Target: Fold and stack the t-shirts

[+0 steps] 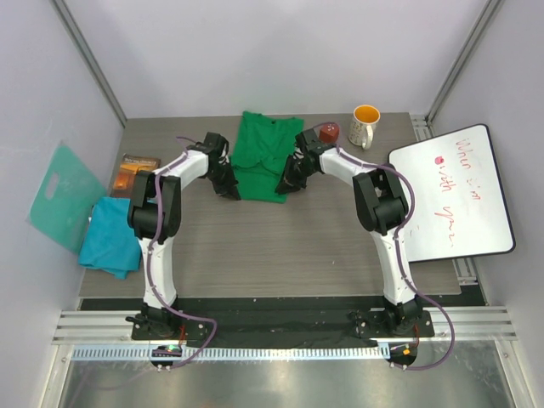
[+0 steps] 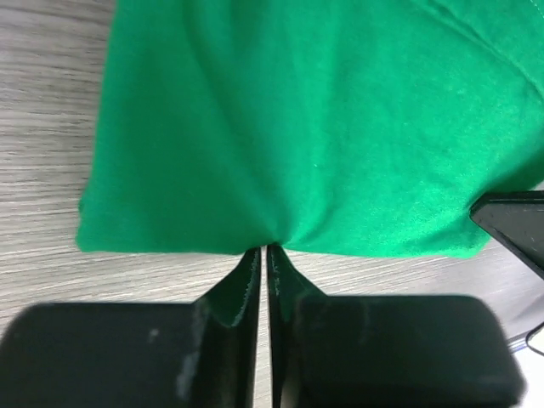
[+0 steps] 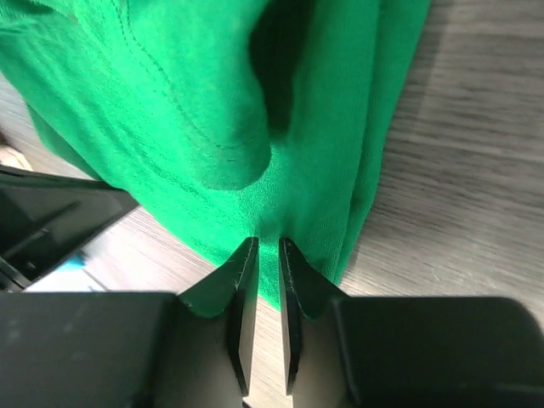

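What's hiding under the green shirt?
Wooden table shows all around the green shirt, so likely just table beneath, but the cloth covers it. The left hand pinches its near edge, and the right hand is closing on it.

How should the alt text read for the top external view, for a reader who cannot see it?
Seen from above, the left gripper grips, and the right gripper is closing on, the near edge of a green t-shirt on a grey table. A teal-blue t-shirt lies at the left edge; a mug and whiteboard sit on the right.
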You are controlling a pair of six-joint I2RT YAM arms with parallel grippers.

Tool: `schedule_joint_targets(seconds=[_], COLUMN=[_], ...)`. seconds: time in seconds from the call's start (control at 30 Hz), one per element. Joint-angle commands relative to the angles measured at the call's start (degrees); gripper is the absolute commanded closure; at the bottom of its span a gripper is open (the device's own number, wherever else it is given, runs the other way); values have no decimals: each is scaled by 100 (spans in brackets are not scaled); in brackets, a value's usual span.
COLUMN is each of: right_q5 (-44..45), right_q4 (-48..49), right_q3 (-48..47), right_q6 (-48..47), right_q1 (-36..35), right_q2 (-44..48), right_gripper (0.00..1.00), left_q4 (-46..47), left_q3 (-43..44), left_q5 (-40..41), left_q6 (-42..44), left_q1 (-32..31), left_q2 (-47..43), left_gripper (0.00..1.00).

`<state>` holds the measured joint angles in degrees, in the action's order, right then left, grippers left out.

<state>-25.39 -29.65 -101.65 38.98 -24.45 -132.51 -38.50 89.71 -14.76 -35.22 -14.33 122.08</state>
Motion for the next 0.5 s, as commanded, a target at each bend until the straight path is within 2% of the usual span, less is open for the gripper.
schedule_joint_targets(seconds=[0.0, 0.27, 0.37, 0.47], right_q5=[649, 948, 966, 834], right_q4=[-919, -1218, -1236, -1175], right_q3=[4, 610, 900, 1243], right_q6=[-663, -1234, -1349, -1411], right_q1=[-113, -227, -306, -368], right_q2=[-74, 278, 392, 515], right_gripper=[79, 82, 82, 83], left_q4=[-78, -236, -298, -342], left_q3=[-173, -1007, -1358, -1579], left_q5=[491, 598, 484, 326], left_q6=[288, 349, 411, 428], left_q1=[-17, -386, -527, -536], left_q2=[-132, -536, -948, -1668], left_gripper=[96, 99, 98, 80])
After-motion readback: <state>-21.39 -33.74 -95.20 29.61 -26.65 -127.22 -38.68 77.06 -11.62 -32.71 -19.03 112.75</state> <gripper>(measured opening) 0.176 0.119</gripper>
